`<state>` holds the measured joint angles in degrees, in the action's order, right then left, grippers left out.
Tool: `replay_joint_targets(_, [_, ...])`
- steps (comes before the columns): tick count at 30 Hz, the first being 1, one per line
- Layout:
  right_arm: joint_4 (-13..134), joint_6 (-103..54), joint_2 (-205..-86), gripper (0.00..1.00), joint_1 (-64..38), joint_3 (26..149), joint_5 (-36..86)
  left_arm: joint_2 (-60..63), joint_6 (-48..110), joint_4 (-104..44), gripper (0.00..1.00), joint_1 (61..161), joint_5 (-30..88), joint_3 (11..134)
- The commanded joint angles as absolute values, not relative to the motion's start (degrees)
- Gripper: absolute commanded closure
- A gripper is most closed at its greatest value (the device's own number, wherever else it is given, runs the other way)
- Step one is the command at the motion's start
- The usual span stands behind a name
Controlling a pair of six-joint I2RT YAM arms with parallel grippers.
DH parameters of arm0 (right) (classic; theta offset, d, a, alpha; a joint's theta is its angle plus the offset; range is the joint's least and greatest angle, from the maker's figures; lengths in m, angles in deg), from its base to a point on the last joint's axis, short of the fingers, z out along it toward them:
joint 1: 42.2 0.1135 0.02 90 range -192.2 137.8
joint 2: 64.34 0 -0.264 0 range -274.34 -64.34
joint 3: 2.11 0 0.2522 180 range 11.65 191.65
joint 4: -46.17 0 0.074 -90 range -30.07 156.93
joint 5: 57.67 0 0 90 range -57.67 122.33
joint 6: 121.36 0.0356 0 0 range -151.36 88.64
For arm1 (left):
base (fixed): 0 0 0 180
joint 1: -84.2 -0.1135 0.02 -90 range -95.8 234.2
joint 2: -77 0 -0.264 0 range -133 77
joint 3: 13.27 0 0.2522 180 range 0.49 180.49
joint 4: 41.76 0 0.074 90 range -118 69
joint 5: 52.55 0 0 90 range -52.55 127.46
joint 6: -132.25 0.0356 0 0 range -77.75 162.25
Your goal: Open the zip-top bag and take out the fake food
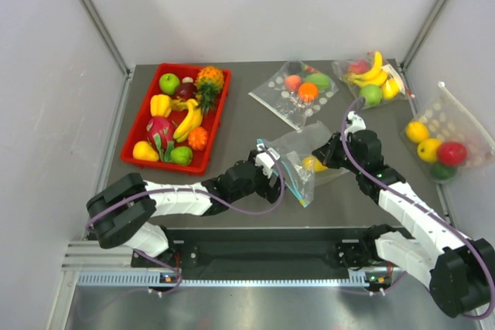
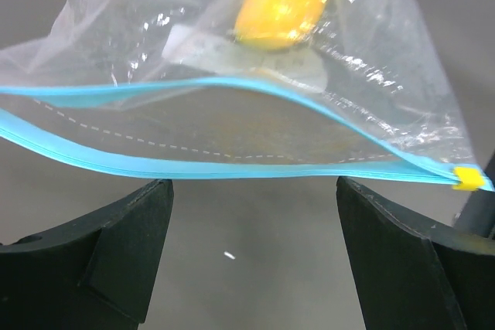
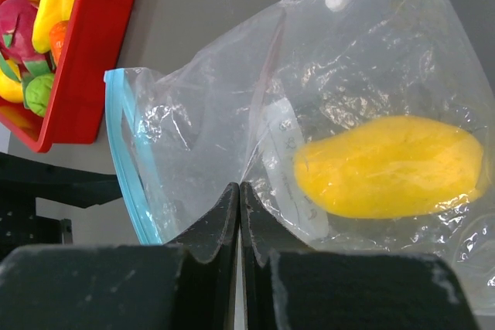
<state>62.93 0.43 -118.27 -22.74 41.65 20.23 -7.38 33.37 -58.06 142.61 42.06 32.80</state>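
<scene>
The clear zip-top bag [image 1: 298, 156] is held up between my two grippers near the table's front middle. Its teal zip strip [image 2: 232, 166] runs across the left wrist view, its two lips parted in the middle, with a small yellow tab [image 2: 467, 178] at the right end. A yellow fake fruit [image 3: 387, 168] lies inside the bag [image 3: 201, 129]; it also shows in the left wrist view [image 2: 286, 5]. My left gripper [image 2: 254, 191] is open, just below the strip. My right gripper [image 3: 240, 189] is shut on the bag's plastic beside the fruit.
A red tray [image 1: 139, 117] of fruit stands at the back left; its edge shows in the right wrist view [image 3: 93, 52]. A dotted bag [image 1: 298, 90] lies at the back middle. A bag with bananas [image 1: 371, 79] and another dotted bag [image 1: 445, 141] are on the right.
</scene>
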Motion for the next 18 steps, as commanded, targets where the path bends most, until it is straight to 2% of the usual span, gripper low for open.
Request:
replay_joint_targets(1, [62.6,-0.7,-116.9,1.0,-22.1,41.6,20.1,-3.7,33.9,-60.1,0.1,142.5,39.2,34.9])
replay_joint_targets(10, [61.9,-0.3,-117.1,1.0,-22.1,41.2,19.5,0.7,34.3,-57.6,0.1,142.3,40.5,32.7])
replay_joint_targets(18, [62.4,-0.3,-116.3,1.0,-22.1,41.5,19.2,-5.0,34.4,-59.3,0.1,141.8,39.0,34.6])
